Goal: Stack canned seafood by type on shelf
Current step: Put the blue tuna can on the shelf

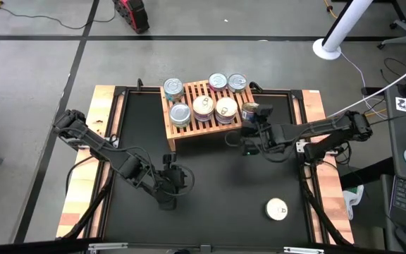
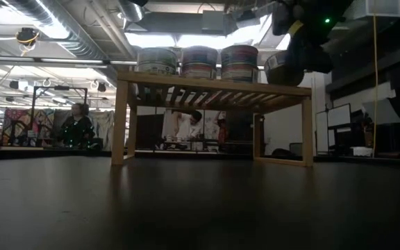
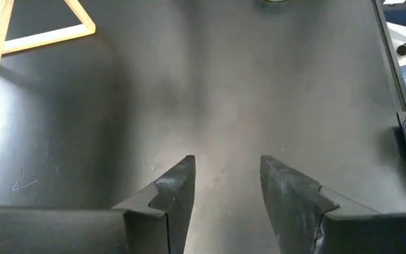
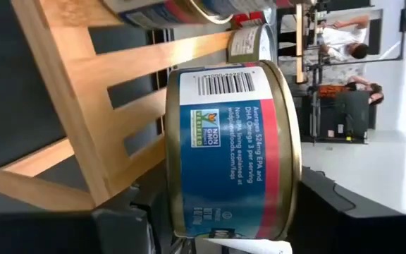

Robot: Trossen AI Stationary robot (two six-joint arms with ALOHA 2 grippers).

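Beside the shelf (image 1: 201, 113) right end, right gripper (image 1: 249, 120) clamped on a blue-and-red-labelled tin (image 4: 235, 148), barcode showing, silver rims, left gripper (image 1: 177, 178) fingers parted over bare tabletop (image 1: 217, 190).

The blue-and-red side label of the can (image 4: 235, 152) in the right tool (image 4: 210, 236) carries a barcode, a "NON GMO Project VERIFIED" seal, the line "Averages 524mg EPA and DHA Omega 3 per serving" and a web address too small to read surely.
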